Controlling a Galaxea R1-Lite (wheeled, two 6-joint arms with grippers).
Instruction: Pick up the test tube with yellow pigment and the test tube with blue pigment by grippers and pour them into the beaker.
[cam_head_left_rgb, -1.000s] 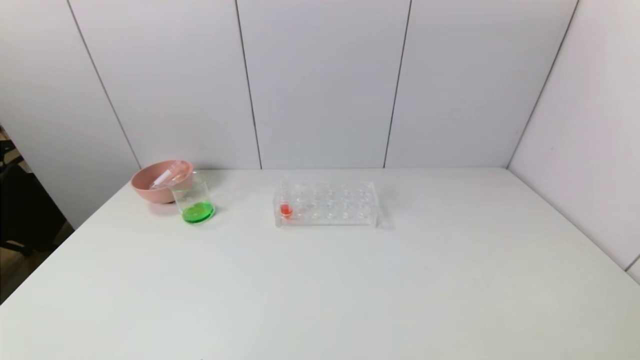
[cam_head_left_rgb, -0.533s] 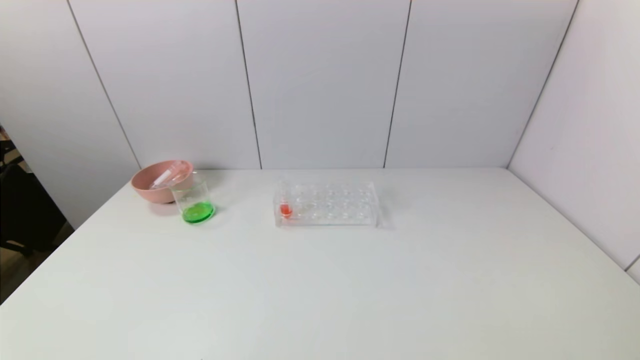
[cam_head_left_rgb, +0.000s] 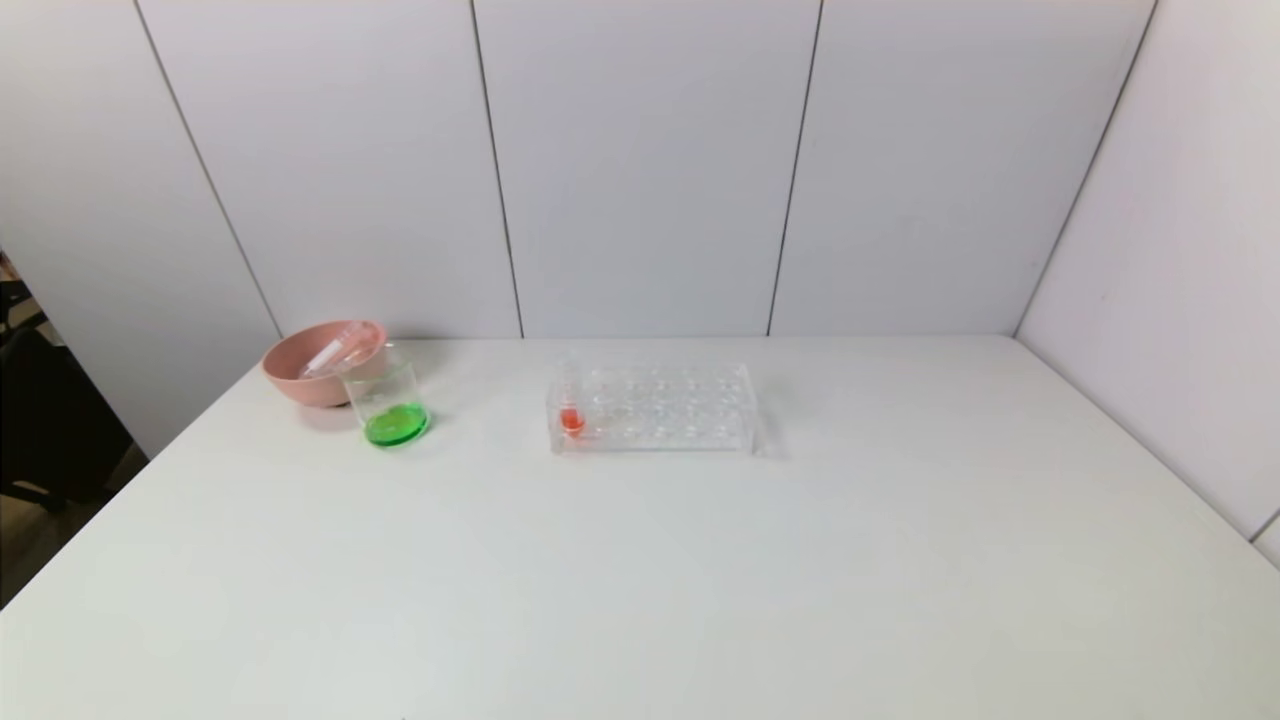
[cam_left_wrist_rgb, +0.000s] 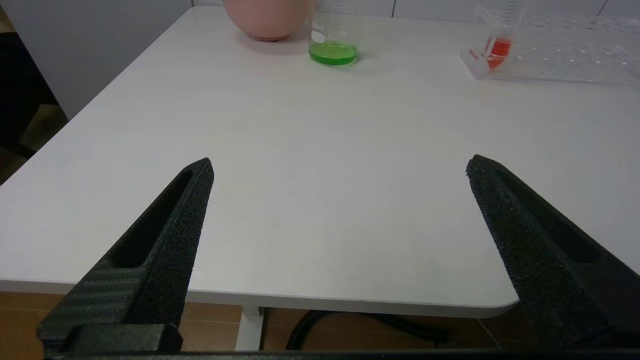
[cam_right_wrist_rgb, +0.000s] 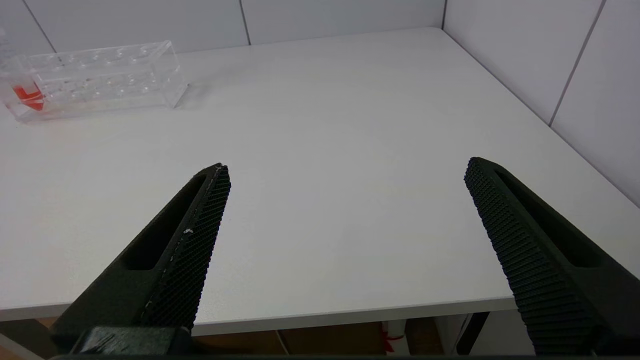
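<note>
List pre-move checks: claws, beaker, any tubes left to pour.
1. Left claw open, empty, by the near table edge: ok.
2. Right claw open, empty, by the near table edge: ok.
3. Beaker upright, holding green liquid: ok.
4. Yellow or blue liquid left to pour: not ok, none in view; the rack holds only the red-orange tube.
5. Clear tube lies in the pink bowl; how many: cannot tell.

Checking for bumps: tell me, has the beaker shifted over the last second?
No. The beaker sits in the same spot, just in front of the pink bowl, as before.
</note>
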